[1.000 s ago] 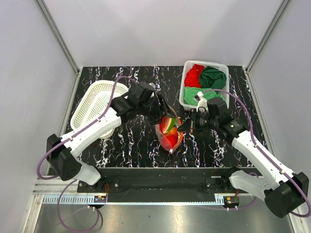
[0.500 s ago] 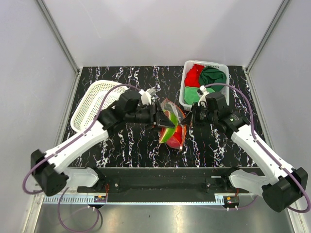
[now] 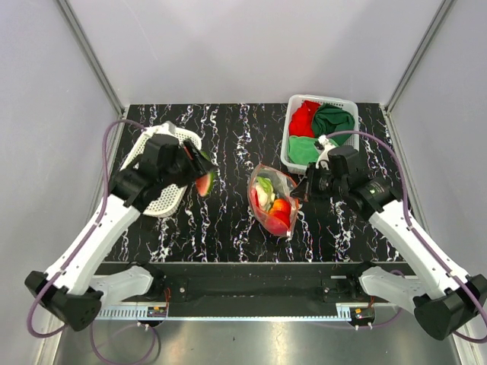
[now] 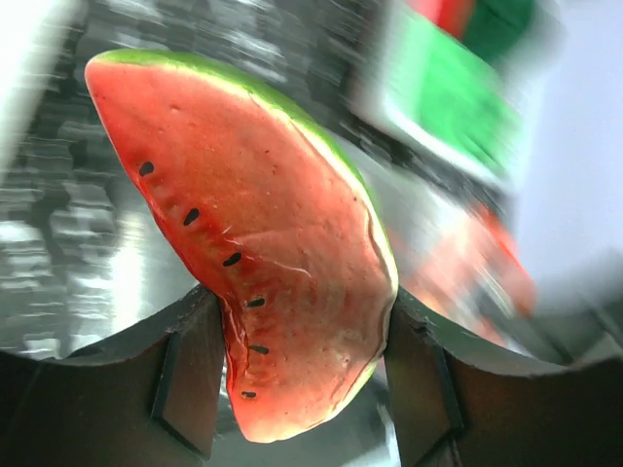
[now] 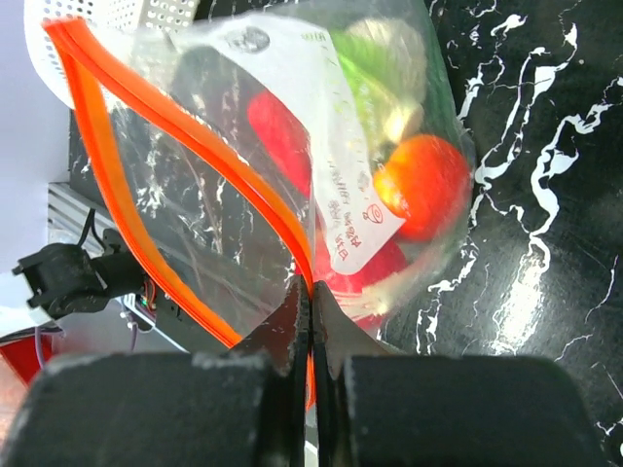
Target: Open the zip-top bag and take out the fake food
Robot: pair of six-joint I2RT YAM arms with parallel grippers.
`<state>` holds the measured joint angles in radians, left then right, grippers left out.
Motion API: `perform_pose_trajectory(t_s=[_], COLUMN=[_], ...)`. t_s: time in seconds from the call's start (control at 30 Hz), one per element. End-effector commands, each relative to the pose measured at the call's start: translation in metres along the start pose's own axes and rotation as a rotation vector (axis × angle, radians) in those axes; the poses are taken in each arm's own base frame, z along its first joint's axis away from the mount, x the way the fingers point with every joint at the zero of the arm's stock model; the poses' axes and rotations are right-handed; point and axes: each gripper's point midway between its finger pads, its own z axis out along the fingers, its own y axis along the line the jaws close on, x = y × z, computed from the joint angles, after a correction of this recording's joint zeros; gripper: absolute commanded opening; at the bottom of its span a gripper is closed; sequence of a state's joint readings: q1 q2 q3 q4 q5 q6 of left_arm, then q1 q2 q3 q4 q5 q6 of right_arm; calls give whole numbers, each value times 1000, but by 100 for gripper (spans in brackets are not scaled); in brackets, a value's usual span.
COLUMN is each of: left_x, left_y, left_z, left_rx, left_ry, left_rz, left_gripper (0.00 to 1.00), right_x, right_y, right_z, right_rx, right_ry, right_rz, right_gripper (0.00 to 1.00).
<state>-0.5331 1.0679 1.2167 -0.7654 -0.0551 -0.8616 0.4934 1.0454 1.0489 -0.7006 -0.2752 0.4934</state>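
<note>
The clear zip-top bag (image 3: 272,199) lies mid-table with its orange-red zip strip (image 5: 175,136) open. Inside it show a pale green cabbage (image 3: 264,189), a red round fruit (image 3: 280,207) and an orange piece (image 5: 428,185). My right gripper (image 3: 299,192) is shut on the bag's zip strip, seen in the right wrist view (image 5: 311,292), and holds the mouth up. My left gripper (image 3: 199,173) is shut on the red watermelon slice (image 3: 204,181), held in the air beside the white mesh basket (image 3: 156,156). The slice fills the left wrist view (image 4: 263,243).
A second white basket (image 3: 319,129) at the back right holds red and green cloths. White walls with metal posts enclose the black marbled table (image 3: 228,220) on three sides. The arm bases stand at the near edge.
My left gripper has pulled the watermelon slice out of the bag and swung left with it toward the mesh basket. The bag has settled lower; my right gripper still grips its strip.
</note>
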Motion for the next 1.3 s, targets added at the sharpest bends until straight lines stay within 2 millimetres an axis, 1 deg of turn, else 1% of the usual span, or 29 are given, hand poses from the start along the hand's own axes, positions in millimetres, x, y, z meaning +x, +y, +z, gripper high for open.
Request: perform_pose_trajectory(t_s=[0.0, 0.03, 0.07, 0.1, 0.13, 0.17, 0.23, 0.27, 0.33, 0.4, 0.43, 0.5, 0.53, 0.6, 0.63, 0.67, 0.7, 0.73, 0.77, 0.8, 0.87, 0.9, 0.93, 1.03, 1.07, 1.13, 1.17, 1.23, 1.27], left_x=[-55, -63, -73, -85, -91, -97, -113, -117, -132, -142, -150, -155, -151, -156, -152, -159, -159, -154, -157, -152, -155, -156, -156, -155, -155, -152, -153, -153, -155], left_y=[81, 88, 106, 106, 111, 127, 133, 150, 166, 175, 179, 187, 196, 201, 209, 207, 209, 217, 215, 220, 221, 223, 224, 232, 234, 237, 236, 236, 235], left_z=[21, 24, 34, 37, 42, 55, 65, 78, 95, 107, 120, 132, 144, 155, 166, 173, 180, 193, 198, 208, 214, 221, 223, 231, 233, 239, 241, 242, 241], left_rx=[-349, -376, -442, -451, -474, -532, -561, -607, -648, -671, -684, -688, -707, -710, -730, -715, -716, -730, -722, -731, -726, -726, -728, -745, -746, -738, -732, -729, -724], left_ry=[-172, -191, -204, -224, -227, -221, -236, -221, -228, -238, -238, -230, -209, -224, -213, -231, -224, -200, -205, -190, -196, -195, -193, -191, -188, -166, -159, -151, -149], left_rz=[-83, -95, -112, -120, -127, -140, -173, -199, -253, -287, -303, -360, -383, -447, -462, -476, -484, -490, -508, -518, -532, -533, -535, -532, -537, -546, -544, -535, -523], left_gripper=[0, 0, 0, 0, 0, 0, 0, 0, 0, 0, 0, 0, 0, 1, 3, 5, 6, 8, 8, 9, 14, 17, 23, 37, 46, 54, 62, 82, 88], right_x=[-12, -12, -14, -12, -12, -15, -14, -15, -15, -15, -13, -12, -14, -15, -17, -18, -18, -19, -19, -18, -15, -14, -14, -14, -12, -11, -11, -9, -9], right_y=[21, 23, 25, 25, 25, 28, 29, 30, 30, 28, 26, 25, 27, 28, 29, 30, 30, 31, 32, 34, 37, 37, 37, 38, 40, 42, 42, 41, 40], right_z=[-23, -26, -29, -31, -32, -36, -39, -42, -46, -48, -48, -51, -53, -59, -61, -64, -64, -65, -65, -65, -64, -63, -63, -59, -57, -53, -52, -47, -46], right_rx=[-64, -69, -75, -73, -71, -75, -74, -71, -69, -59, -53, -47, -50, -48, -46, -48, -47, -50, -56, -62, -83, -85, -88, -101, -116, -138, -140, -142, -139], right_ry=[-44, -43, -46, -37, -38, -47, -37, -39, -48, -54, -53, -58, -65, -71, -81, -87, -89, -94, -89, -83, -64, -59, -61, -63, -55, -50, -46, -38, -36], right_rz=[-47, -51, -56, -61, -63, -67, -73, -76, -83, -84, -80, -72, -73, -80, -81, -85, -85, -82, -79, -74, -74, -73, -73, -67, -62, -62, -58, -56, -58], right_gripper=[0, 0, 0, 0, 0, 0, 0, 0, 0, 0, 0, 0, 0, 0, 0, 0, 0, 0, 0, 0, 0, 0, 0, 0, 0, 0, 0, 0, 0])
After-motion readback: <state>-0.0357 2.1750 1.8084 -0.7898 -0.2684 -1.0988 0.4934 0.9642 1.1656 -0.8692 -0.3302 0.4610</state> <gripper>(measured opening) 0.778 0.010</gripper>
